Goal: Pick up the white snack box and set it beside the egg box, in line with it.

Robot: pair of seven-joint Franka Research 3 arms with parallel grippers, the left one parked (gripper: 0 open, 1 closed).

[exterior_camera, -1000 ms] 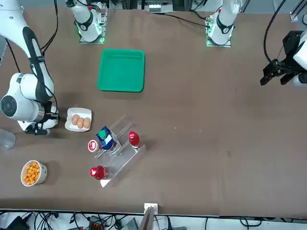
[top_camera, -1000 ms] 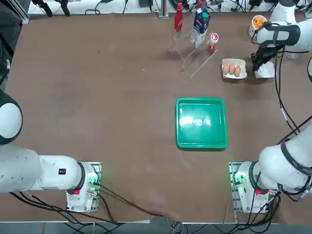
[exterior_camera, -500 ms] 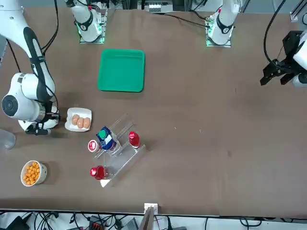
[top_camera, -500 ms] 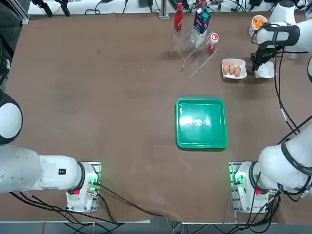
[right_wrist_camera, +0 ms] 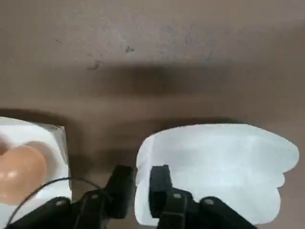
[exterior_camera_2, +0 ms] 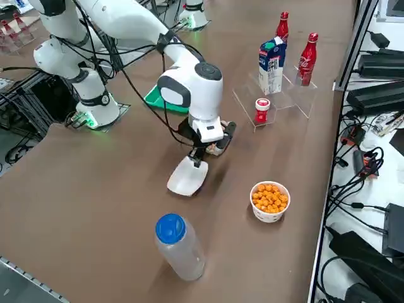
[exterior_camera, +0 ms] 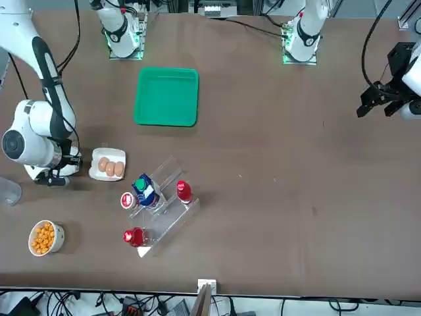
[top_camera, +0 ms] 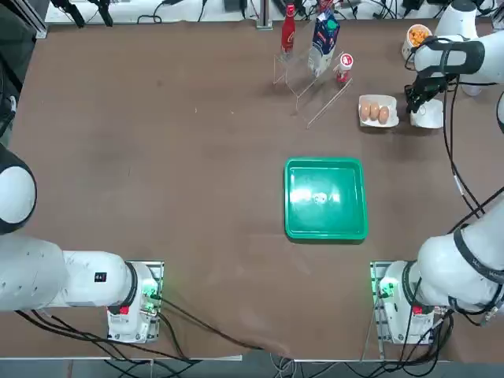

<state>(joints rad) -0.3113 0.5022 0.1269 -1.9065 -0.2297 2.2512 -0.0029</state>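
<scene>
At the far right of the table, the right gripper (top_camera: 418, 102) is down at the snack box (top_camera: 430, 115). Its fingers (right_wrist_camera: 159, 180) are nearly closed, pinching the edge of the snack box wall between them: one finger sits inside the box and the other outside it, on the side facing the egg box (top_camera: 377, 111). From the right side, the snack box (exterior_camera_2: 187, 177) looks tilted, its gripped end raised under the gripper (exterior_camera_2: 197, 157) and its other end low toward the table (exterior_camera_2: 95, 189).

From overhead, the egg box lies just left of the snack box, with a narrow strip of table between them. It holds brown-orange eggs (top_camera: 376, 113). From the wrist camera, a corner of the egg box (right_wrist_camera: 33, 162) is close beside the fingers but not touching them.

Farther off on the right stands a cup of orange snacks (top_camera: 416, 37). A clear bottle with a blue cap (exterior_camera_2: 178, 245) stands at the right edge. Left of the egg box, a clear stand (top_camera: 311, 79) carries a red bottle (top_camera: 288, 32), a blue carton (top_camera: 323, 43) and a small red-and-white can (top_camera: 344, 67). A green tray (top_camera: 326, 198) lies nearer the arm bases.
</scene>
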